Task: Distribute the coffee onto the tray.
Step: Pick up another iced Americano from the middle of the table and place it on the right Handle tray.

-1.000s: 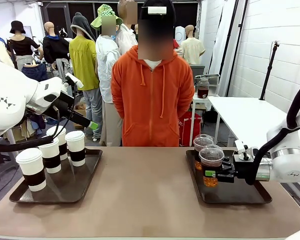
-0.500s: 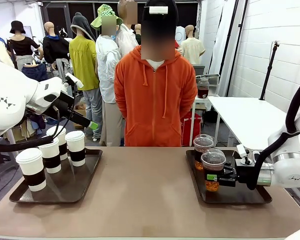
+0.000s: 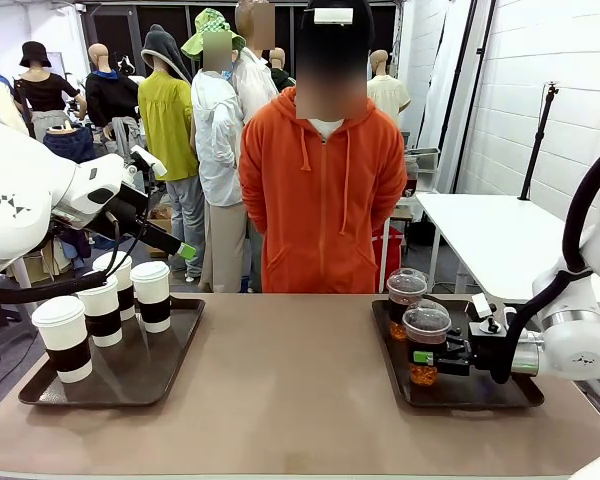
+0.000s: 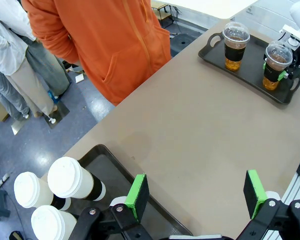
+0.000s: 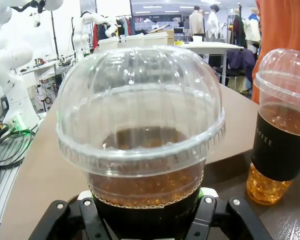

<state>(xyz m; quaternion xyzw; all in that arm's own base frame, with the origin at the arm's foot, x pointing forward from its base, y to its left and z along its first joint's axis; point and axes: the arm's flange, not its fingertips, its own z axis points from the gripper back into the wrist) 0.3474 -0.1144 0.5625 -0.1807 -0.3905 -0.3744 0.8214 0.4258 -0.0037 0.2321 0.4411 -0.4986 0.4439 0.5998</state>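
Two clear dome-lidded cups of brown coffee are over the right tray point(image 3: 480, 395). My right gripper point(image 3: 425, 356) is shut on the nearer cup point(image 3: 426, 340) around its dark sleeve, low over the tray; I cannot tell whether it touches. In the right wrist view this cup point(image 5: 140, 130) sits between the fingers, and the other clear cup point(image 5: 282, 125) stands beside it. Several white lidded paper cups point(image 3: 102, 310) with brown sleeves stand on the left tray point(image 3: 40, 395). My left gripper point(image 4: 196, 192) hangs open and empty above that tray's edge point(image 4: 115, 165), with paper cups point(image 4: 72, 179) to its lower left.
A person in an orange hoodie point(image 3: 320, 200) stands at the far edge of the table, hands behind the back. The brown tabletop point(image 3: 290, 370) between the two trays is bare. A white table point(image 3: 490, 235) stands at the back right.
The right gripper has lowered the held clear cup slightly toward the tray. The person has shifted to the right. The left arm has not moved.
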